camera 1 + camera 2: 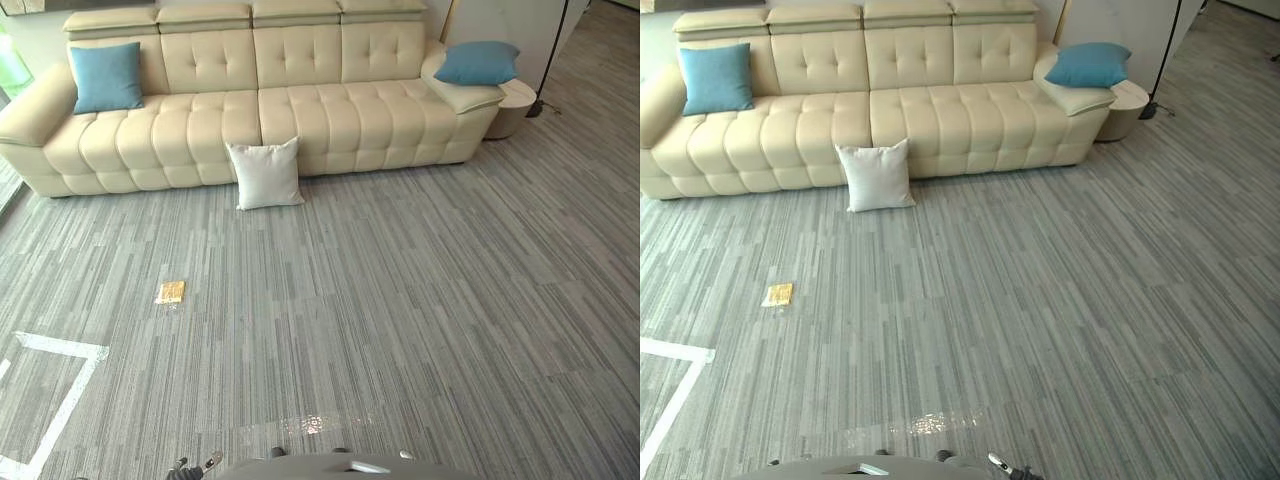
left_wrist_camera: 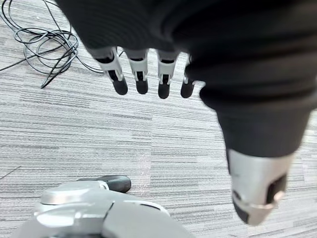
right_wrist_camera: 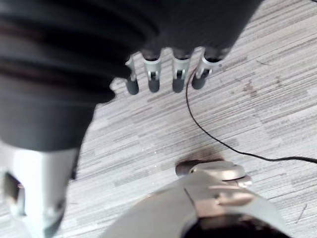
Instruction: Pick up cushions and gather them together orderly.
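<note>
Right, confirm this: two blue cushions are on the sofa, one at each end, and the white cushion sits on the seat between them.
Wrong on the white cushion: the left eye view shows it standing on the floor against the sofa front. The left blue cushion and right blue cushion are at the sofa's ends.

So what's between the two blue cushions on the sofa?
Between the left blue cushion and the right blue cushion lie only bare sofa seats, in both eye views; the white cushion stands on the floor.

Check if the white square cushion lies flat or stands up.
Standing up: the white square cushion rests on its bottom edge on the grey carpet, leaning against the front of the cream tufted sofa.
</note>
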